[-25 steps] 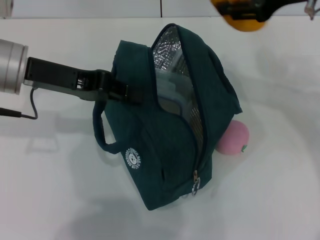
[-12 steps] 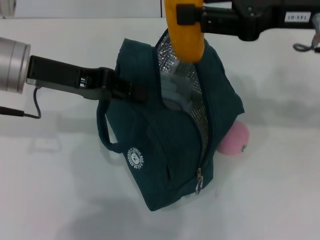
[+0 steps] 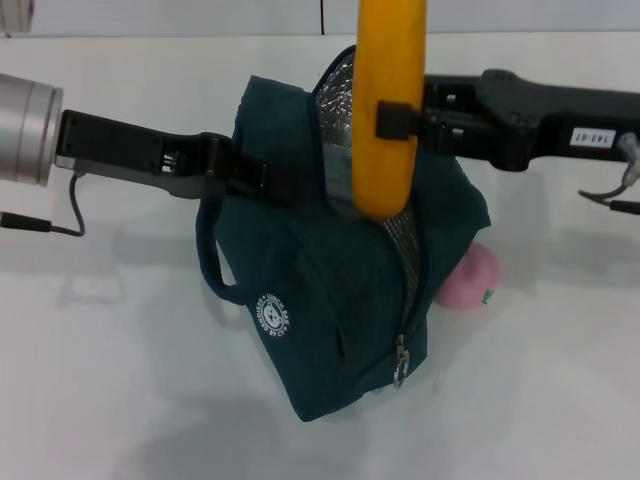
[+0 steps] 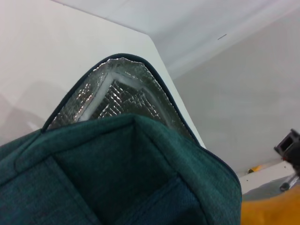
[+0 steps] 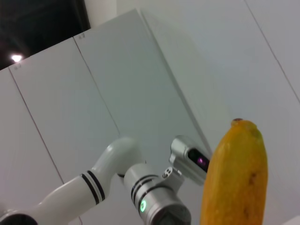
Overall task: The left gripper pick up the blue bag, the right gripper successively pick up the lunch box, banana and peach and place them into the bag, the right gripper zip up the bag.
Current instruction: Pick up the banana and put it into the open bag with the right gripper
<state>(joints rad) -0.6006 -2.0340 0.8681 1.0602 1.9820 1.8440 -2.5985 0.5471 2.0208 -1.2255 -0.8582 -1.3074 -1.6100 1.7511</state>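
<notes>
The smooth yellow curved banana [image 3: 391, 110] is clamped upright by the right gripper [image 3: 400, 122] above the foil-lined dark teal fabric bag [image 3: 330, 290], whose edge is pinched by the left gripper [image 3: 250, 180]

A plain white table [image 3: 120, 380] meets pale grey wall panels [image 5: 154, 84] under even light.

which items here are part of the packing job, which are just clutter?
Part of the job:
- blue bag, unzipped, held by the left gripper
- banana, upright over the opening, held by the right gripper
- peach on the table, beside the bag

Clutter:
- none visible
</notes>
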